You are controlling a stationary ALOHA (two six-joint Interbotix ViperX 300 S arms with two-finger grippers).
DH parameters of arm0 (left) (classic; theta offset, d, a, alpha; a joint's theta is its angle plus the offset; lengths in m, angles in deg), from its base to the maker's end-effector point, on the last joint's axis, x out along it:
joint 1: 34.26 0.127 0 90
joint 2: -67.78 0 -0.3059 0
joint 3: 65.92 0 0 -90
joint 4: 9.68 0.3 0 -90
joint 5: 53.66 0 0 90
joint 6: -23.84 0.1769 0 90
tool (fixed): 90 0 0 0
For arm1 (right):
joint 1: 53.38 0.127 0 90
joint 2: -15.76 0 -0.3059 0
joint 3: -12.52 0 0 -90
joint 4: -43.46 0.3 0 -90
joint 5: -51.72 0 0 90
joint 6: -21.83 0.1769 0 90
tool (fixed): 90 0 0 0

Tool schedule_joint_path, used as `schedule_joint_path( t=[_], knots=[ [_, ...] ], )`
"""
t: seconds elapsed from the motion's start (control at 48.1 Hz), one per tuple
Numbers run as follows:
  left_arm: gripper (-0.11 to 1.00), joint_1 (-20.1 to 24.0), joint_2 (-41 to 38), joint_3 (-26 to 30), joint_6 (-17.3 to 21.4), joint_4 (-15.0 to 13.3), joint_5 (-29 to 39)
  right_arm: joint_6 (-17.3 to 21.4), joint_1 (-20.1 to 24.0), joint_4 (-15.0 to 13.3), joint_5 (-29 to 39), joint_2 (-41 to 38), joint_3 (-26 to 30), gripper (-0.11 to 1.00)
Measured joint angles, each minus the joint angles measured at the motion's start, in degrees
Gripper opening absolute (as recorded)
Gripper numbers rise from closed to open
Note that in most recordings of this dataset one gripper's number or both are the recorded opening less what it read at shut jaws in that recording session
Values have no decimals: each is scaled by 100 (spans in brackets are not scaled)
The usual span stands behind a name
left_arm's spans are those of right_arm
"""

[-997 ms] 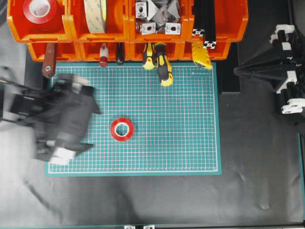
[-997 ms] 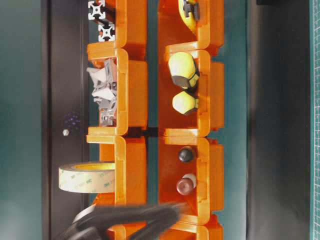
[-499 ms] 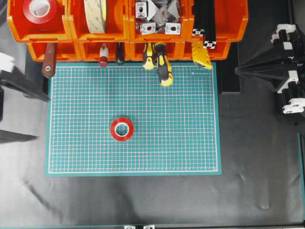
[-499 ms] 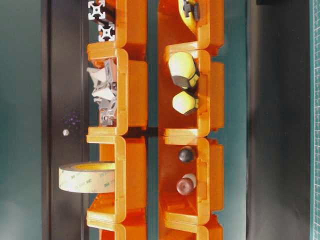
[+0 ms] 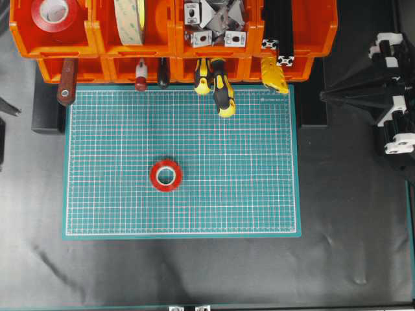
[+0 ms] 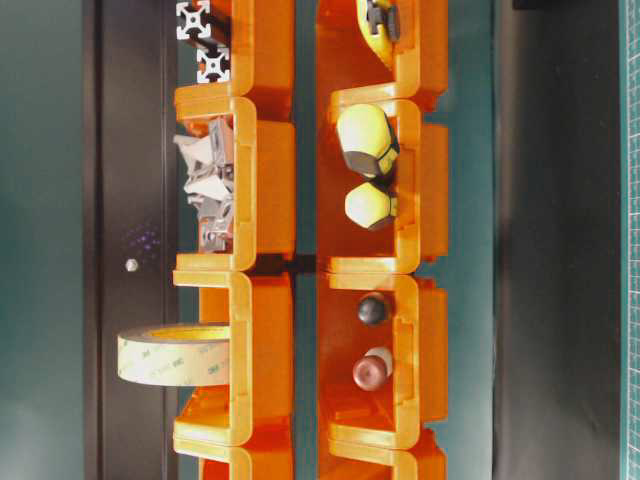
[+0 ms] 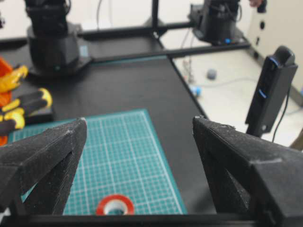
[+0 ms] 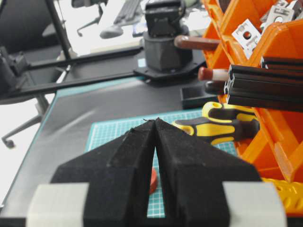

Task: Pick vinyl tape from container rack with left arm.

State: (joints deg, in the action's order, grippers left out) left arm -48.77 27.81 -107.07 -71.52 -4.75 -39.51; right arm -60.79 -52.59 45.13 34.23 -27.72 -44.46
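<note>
A small red vinyl tape (image 5: 166, 175) with a white core lies flat on the green mat (image 5: 246, 194), apart from both grippers. It shows low in the left wrist view (image 7: 115, 206), and in the right wrist view as a red sliver behind the fingers (image 8: 152, 179). My left gripper (image 7: 139, 120) is open and empty, its jaws wide apart above and behind the tape; only a sliver of it shows at the overhead view's left edge. My right gripper (image 5: 322, 96) is shut and empty at the right. The orange container rack (image 5: 97, 32) spans the back.
The rack's far-left top bin holds a second red roll (image 5: 54, 13), beside a cream tape roll (image 5: 130, 19), metal brackets (image 5: 214, 23) and black extrusions (image 5: 279, 29). Yellow-black screwdrivers (image 5: 220, 87) and other handles (image 5: 66, 83) stick out over the mat's back edge.
My left arm has pulled back from over the mat's left side to off the left edge of the overhead view. The red tape stays on the mat. The right arm has not moved.
</note>
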Motion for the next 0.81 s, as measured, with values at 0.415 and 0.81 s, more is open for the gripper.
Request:
schedule_joint_path(
  t=[0.415,0.81],
  knots=[
    [83,-9,-62,-26,-9,0,-105,0,-53,0,18,79,0,1],
    [83,0,-62,-35,-88,0,-114,0,-44,-9,220,167,-9,1]
  ],
)
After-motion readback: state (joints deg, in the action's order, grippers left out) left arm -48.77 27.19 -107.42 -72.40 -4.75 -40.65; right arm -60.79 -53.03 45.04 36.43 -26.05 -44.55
